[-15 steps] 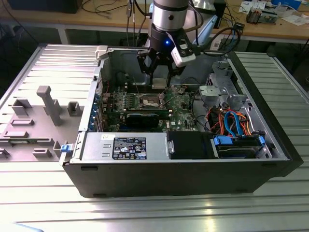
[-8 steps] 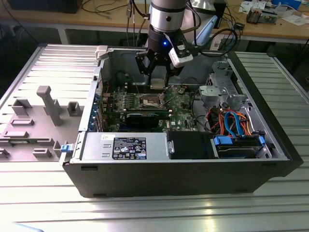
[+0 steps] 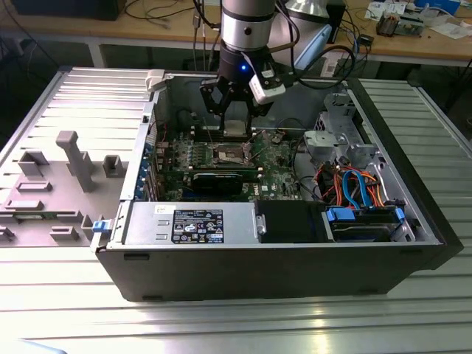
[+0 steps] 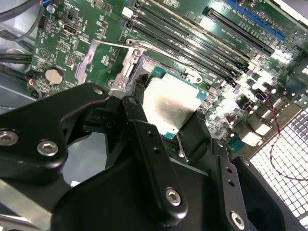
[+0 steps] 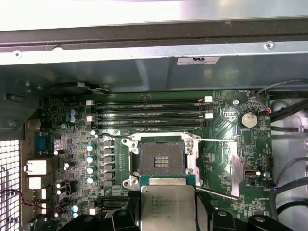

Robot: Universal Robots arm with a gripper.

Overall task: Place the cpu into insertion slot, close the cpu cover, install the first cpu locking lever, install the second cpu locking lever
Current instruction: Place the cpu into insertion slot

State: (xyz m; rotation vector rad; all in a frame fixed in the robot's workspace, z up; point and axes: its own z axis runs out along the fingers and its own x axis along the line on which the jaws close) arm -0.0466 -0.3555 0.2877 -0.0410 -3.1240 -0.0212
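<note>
Grey moulded fixtures (image 3: 70, 166) sit at 9 o'clock of the open computer case (image 3: 295, 265) in the exterior view. Mid-case, the gripper (image 3: 234, 122) hangs over the motherboard (image 3: 276, 173), clenched on the cpu (image 3: 234, 130) by two opposite edges, silver top visible in both wrist views (image 4: 171, 108) (image 5: 167, 207). Insertion slot (image 5: 161, 159) lies uncovered and unfilled, at 6 o'clock of the gripper. Orange and blue cables (image 3: 354, 184) at 3 o'clock.

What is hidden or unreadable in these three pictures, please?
- First wrist view: the lower edge of the cpu is cut off by the picture's edge.
- Second wrist view: much of the insertion slot is hidden behind the cpu and the jaws.
- Exterior view: the slot's contacts are too small to make out.
</note>
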